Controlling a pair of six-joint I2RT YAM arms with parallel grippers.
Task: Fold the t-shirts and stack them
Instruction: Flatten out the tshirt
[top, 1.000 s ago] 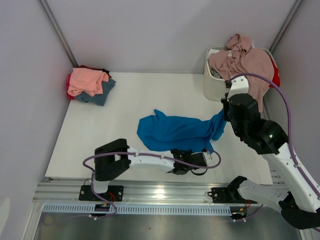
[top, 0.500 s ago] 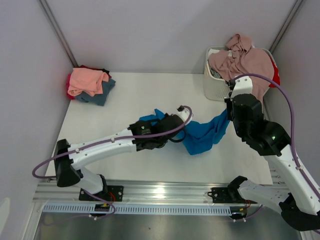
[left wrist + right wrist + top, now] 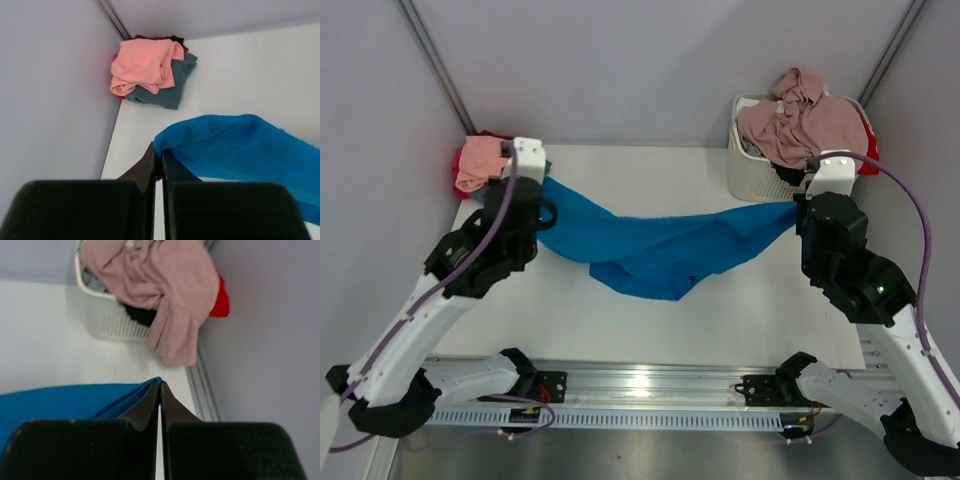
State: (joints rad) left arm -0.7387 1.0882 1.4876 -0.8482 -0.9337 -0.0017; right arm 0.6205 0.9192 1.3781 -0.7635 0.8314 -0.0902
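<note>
Your left hand (image 3: 159,156) is clamped on one end of the blue shirt (image 3: 660,250), and your right hand (image 3: 160,390) is pinched shut on the other end. So the blue shirt lies between the two hands, its long axis running straight from one to the other across the counter (image 3: 620,320). Neither hand is nearer; each has its own end at its fingertips. From the left hand the cloth trails off to that hand's right. From the right hand it trails off to that hand's left.

The middle sags below both hands and bellies toward the arm bases. You cannot tell whether it touches the counter. Ahead of the left hand and a little to its left sits the pile (image 3: 150,70), apart from the blue shirt. Ahead of the right hand is the basket (image 3: 107,322).

I judge the next move is to lay the blue shirt flat. That calls for lowering both hands together with the hand-to-hand line taut, so the sag spreads rather than bunches.
</note>
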